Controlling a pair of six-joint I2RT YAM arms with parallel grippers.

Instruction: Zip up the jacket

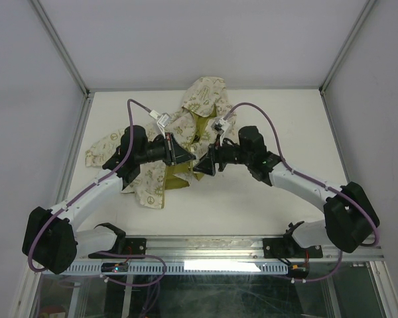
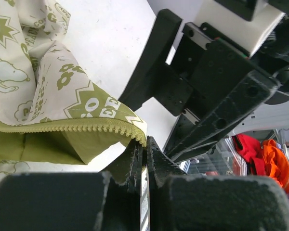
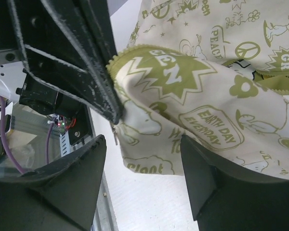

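- Lying unzipped toward the far middle of the table point(image 1: 252, 205), the jacket point(image 1: 186, 142) shows olive lining between its front panels.
- The left gripper point(image 2: 144, 149) is clamped tight on a front panel's corner, probably to anchor that edge taut.
- The right gripper point(image 3: 142, 144) stands wide, its fingers either side of the cream fabric without pinching it, likely ready to grasp.
- The zipper teeth point(image 2: 86, 127) run up to the pinched corner, unjoined.

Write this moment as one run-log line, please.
left gripper: shut on jacket edge | right gripper: open, near jacket | zipper: not closed
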